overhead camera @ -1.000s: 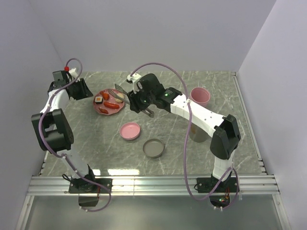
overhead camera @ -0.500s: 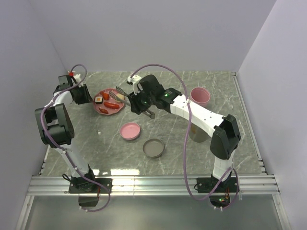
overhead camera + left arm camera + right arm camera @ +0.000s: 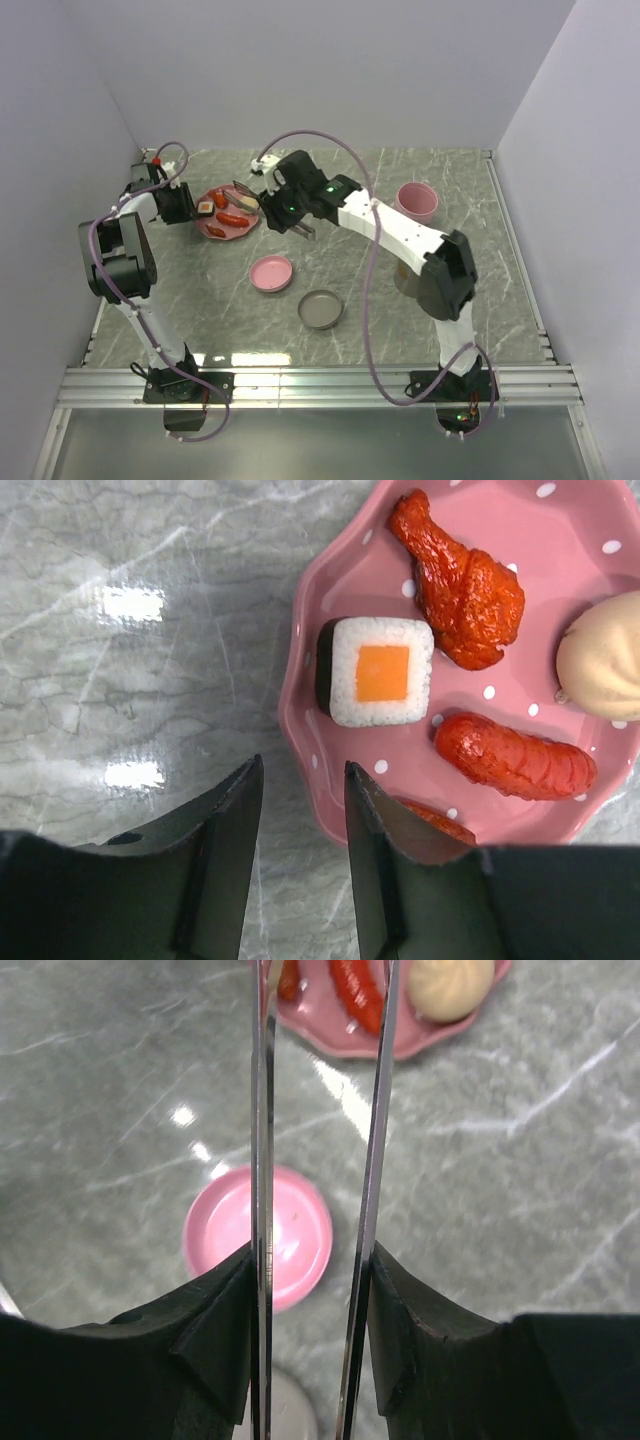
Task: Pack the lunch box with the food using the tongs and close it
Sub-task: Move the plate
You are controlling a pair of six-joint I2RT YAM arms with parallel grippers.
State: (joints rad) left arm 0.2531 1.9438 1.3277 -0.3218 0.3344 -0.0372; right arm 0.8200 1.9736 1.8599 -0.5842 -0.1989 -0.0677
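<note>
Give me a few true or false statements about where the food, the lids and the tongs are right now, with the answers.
1. The right gripper holds the tongs. True.
2. The pink lid lies on the table, apart from the pink tub. True.
3. The sushi roll sits inside the pink tub. False: it lies on the dotted plate.
4. The left gripper is clamped on a piece of food. False: its jaws stand open and empty by the plate's rim.
5. The grey lid is stacked on the pink lid. False: they lie side by side, apart.
</note>
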